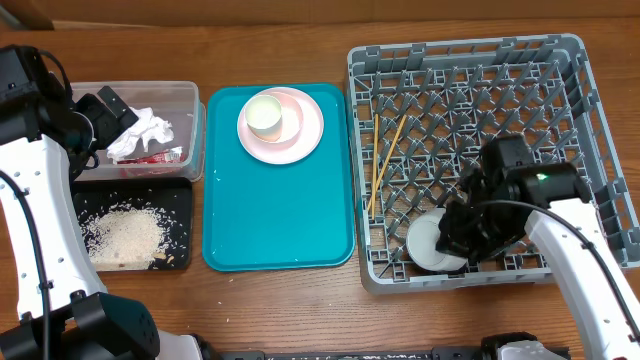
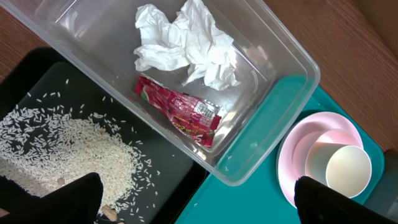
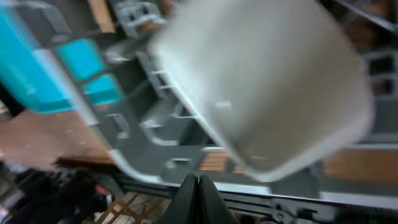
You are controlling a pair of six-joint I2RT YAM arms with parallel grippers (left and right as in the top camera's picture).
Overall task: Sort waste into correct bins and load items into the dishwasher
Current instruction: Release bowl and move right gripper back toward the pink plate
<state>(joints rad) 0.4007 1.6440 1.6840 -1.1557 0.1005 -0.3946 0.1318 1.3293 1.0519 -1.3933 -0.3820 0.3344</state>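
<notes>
Right gripper (image 3: pixel 199 186): fingers pressed together, nothing visible between the tips. It sits low inside the grey dish rack (image 1: pixel 460 50), at the front-left corner, just beside the grey-green bowl (image 1: pixel 430 245). In the wrist view the bowl is blurred and fills the frame just past the fingertips; can't tell if it's touching them, or how it's tilted.

Also in the rack: chopsticks (image 1: pixel 385 160), lying across the pegs on the left side, well apart from the bowl.

Left gripper (image 2: pixel 199 202): spread wide and empty, hanging over the clear tub (image 2: pixel 298 62).

Clear tub holds the crumpled white napkin (image 2: pixel 186 43) and the red wrapper (image 2: pixel 180 112), side by side on the bottom.

Black tray holds the rice scraps (image 2: pixel 68 149), mostly one heap with loose grains scattered around it.

Teal tray (image 1: pixel 270 210) sits between the bins and the rack. At its far end is the pink plate (image 2: pixel 292 168), with the pink bowl (image 2: pixel 314 146) on it and the cream cup (image 2: pixel 345 169) upright in the bowl.
</notes>
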